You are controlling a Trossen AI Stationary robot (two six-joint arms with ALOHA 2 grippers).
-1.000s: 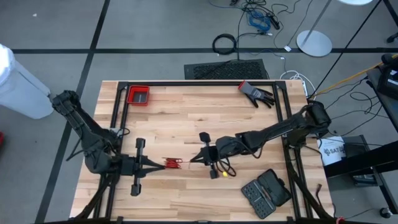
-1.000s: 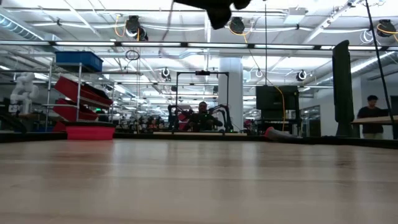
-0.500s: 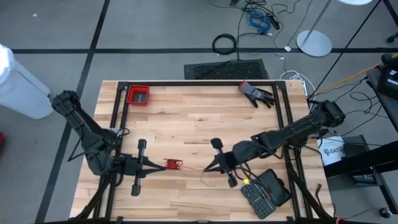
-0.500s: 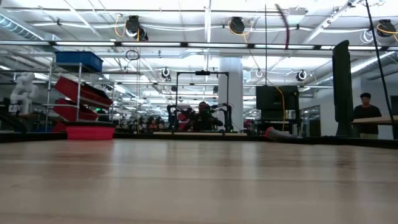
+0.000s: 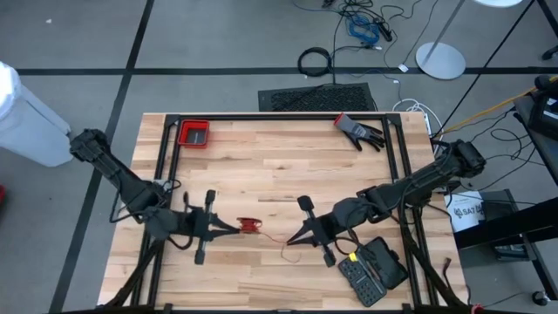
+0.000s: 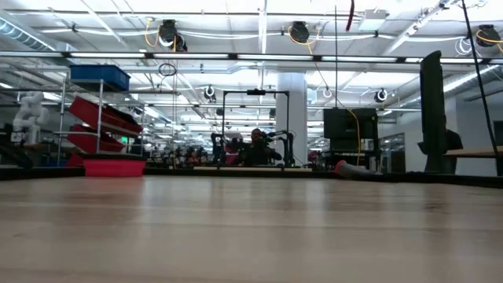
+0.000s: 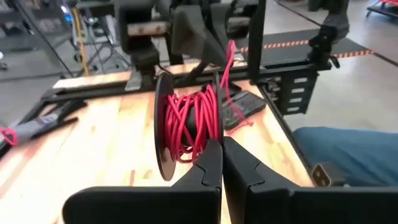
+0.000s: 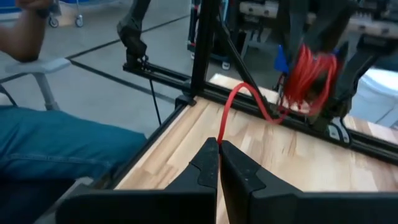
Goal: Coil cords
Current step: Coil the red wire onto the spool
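One red bin (image 5: 193, 133), contents indiscernible.

The left arm is stretched from the bench's left edge toward its middle, and its claw (image 5: 234, 228) is pressed shut, the two fingers (image 7: 208, 168) meeting at the tips. The right arm is extended from the right edge toward the middle, elbow bent, and its claw (image 5: 291, 242) is likewise closed, fingers (image 8: 208, 163) held together, pointing at the left one.
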